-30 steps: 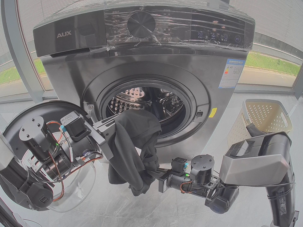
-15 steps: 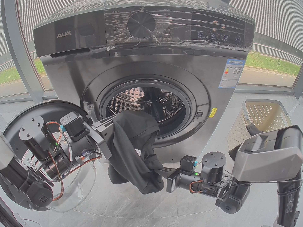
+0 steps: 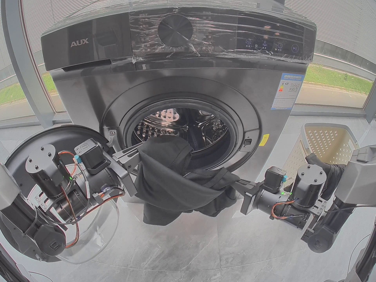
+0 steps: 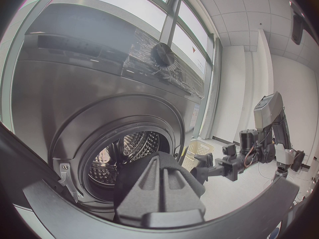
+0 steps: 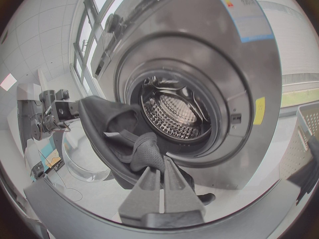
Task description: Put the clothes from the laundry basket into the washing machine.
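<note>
The black garment [image 3: 176, 181] hangs in the air across the lower rim of the washing machine's [image 3: 250, 98] round opening. Its long axis runs side to side, and slack cloth sags toward the floor [image 3: 176, 251]. The left gripper [image 3: 135, 156] is clamped on its left end and the right gripper [image 3: 235, 185] pinches the right end, both closed tight on cloth. The drum [image 3: 176, 124] gapes just behind it, and the door [image 3: 47, 138] is swung wide to the left. The laundry basket [image 3: 333, 132] stands near the machine's right side, with dark clothes [image 3: 318, 162] draped over its near rim.
</note>
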Controlling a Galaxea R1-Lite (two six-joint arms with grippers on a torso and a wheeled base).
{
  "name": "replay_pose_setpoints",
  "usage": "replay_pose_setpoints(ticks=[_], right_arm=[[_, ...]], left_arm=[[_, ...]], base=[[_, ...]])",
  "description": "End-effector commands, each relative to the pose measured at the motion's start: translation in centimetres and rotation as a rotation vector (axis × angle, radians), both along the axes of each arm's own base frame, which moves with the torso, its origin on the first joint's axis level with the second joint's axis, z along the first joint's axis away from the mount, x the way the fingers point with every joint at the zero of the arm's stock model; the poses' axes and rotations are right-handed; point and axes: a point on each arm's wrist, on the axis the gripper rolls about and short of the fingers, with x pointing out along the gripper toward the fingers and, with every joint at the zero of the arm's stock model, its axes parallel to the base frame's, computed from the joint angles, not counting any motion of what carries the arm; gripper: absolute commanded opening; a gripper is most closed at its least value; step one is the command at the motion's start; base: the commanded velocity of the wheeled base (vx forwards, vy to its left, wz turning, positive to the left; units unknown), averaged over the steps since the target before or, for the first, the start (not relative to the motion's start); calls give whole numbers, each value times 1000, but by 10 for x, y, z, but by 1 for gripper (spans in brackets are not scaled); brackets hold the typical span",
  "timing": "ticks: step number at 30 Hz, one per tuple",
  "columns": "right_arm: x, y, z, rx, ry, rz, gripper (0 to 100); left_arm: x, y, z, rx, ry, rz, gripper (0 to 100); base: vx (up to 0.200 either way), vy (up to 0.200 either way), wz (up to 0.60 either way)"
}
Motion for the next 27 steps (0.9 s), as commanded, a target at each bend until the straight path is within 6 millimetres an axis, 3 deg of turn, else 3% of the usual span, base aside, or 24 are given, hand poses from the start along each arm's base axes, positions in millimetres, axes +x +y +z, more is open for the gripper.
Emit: replay_pose_setpoints(ticks=[1, 16, 17, 27], right_arm=[[-7, -11, 24, 31, -68, -19, 0], [-8, -23, 50, 82, -145, -51, 0], [-7, -23, 51, 85, -150, -51, 0], [-2, -19, 65, 123, -202, -49, 0]], left_arm=[[2, -1, -5, 10, 16, 3, 0], [-7, 1, -22, 50, 88, -11, 0], [-9, 1, -24, 51, 99, -16, 100], [-30, 9, -48, 126, 207, -55, 100]], base=[[0, 0, 0], [0, 0, 0], [0, 0, 0], [0, 0, 0]])
